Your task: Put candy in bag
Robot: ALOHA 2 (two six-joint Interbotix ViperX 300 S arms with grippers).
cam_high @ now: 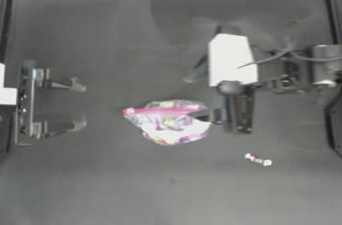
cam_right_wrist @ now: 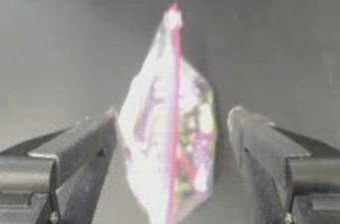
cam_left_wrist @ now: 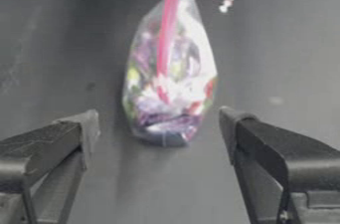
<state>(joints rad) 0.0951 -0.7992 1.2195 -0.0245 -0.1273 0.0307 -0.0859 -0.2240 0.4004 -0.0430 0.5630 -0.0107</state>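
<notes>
Right gripper (cam_right_wrist: 173, 118) fingers are spread wide, straddling the bag (cam_high: 168, 121) at its right end without visibly clamping it. The bag lies mid-surface, pink strip along its top edge. The candy (cam_high: 258, 159) rests apart on the dark surface (cam_high: 100, 184), nearer the right side. Left gripper (cam_high: 75, 105) sits drawn back at left, fingers wide apart, holding nothing.

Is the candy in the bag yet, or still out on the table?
Still out. The candy lies on the bare table, apart from the bag, which sits between the right gripper's open jaws.
</notes>
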